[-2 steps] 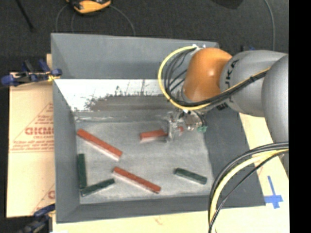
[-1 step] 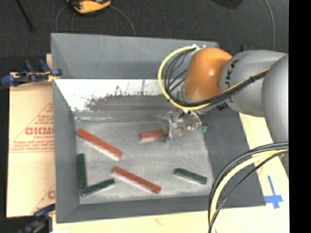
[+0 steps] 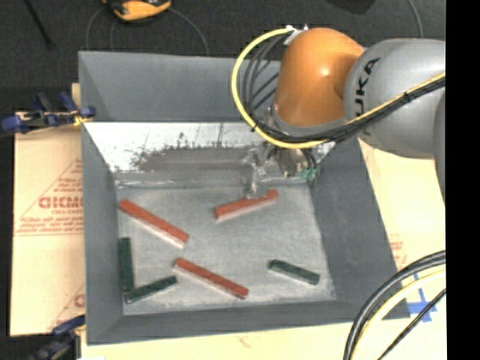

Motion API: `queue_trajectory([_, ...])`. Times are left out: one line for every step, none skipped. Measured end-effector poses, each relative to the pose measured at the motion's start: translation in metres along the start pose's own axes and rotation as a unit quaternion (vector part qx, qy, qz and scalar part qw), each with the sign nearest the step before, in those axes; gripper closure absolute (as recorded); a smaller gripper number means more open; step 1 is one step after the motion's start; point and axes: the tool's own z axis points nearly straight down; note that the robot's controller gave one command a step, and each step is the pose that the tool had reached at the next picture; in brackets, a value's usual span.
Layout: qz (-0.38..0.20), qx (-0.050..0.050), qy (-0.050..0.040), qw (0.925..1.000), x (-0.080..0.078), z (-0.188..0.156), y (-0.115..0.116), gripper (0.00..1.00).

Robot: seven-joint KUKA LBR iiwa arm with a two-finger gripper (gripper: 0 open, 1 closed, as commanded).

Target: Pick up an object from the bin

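Note:
My gripper [image 3: 256,177] hangs under the orange wrist cover at the back of the bin, right of centre. Its lower end comes down onto the upper edge of a red-orange flat bar [image 3: 245,205], which lies slanted just below it. Whether that bar is gripped I cannot tell. A short dark green bar [image 3: 294,272] lies towards the front right, well apart from the gripper.
A second red-orange bar [image 3: 152,222] lies at the left and a third [image 3: 211,277] near the front middle. Two dark green bars [image 3: 124,264] [image 3: 151,288] form a corner at the front left. The arm covers the bin's back right.

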Motion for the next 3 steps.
queue_trajectory([0.0, 0.0, 0.0, 1.0, 0.0, 0.0, 0.0, 0.0])
queue_trajectory([0.001, 0.0, 0.0, 1.0, 0.0, 0.0, 0.0, 0.0])
queue_trajectory([-0.008, 0.0, 0.0, 1.0, 0.004, 0.117, -0.02, 1.0])
